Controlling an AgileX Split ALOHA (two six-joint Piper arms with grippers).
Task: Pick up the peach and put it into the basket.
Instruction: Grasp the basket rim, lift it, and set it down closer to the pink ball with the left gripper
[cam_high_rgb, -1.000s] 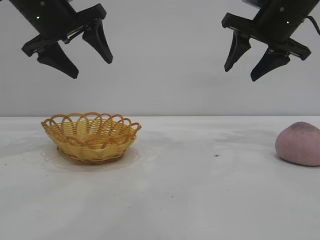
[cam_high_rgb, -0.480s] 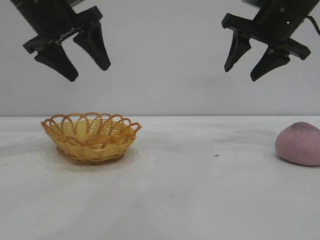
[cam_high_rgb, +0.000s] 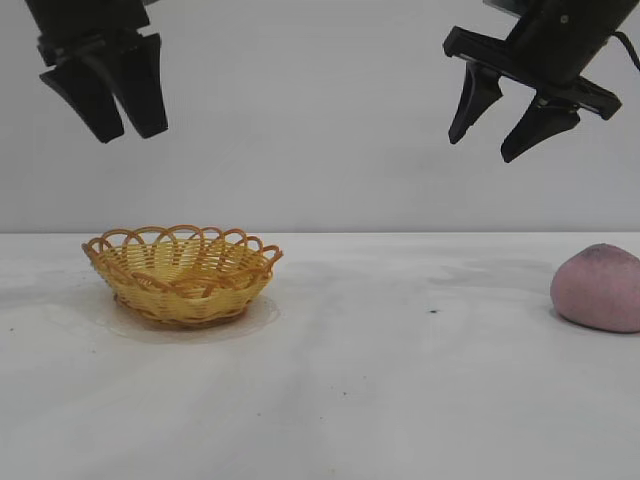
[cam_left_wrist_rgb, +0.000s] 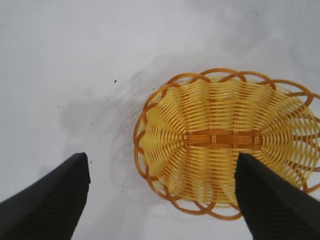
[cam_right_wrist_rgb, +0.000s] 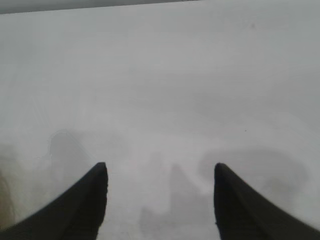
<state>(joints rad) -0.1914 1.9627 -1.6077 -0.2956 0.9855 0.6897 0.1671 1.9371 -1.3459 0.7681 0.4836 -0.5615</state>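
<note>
"Two grippers? Where?"
"Left gripper (cam_high_rgb: 120, 125) hangs at the upper left, jaws apart, nothing in them. Right gripper (cam_high_rgb: 490, 142) hangs at the upper right, jaws apart too."
"And the peach (cam_high_rgb: 598, 287)?"
"Far right on the table (cam_high_rgb: 400, 400), well apart from the basket (cam_high_rgb: 182, 275) at the left."

One basket (cam_high_rgb: 181, 274) sits on the counter (cam_high_rgb: 380, 400). One peach (cam_high_rgb: 600, 288) lies well apart from the basket, toward the right arm's side. Two pincers hang in the air: the left pincer (cam_high_rgb: 118, 108) above the basket, the right pincer (cam_high_rgb: 492, 125) between basket and peach, higher up.
</note>
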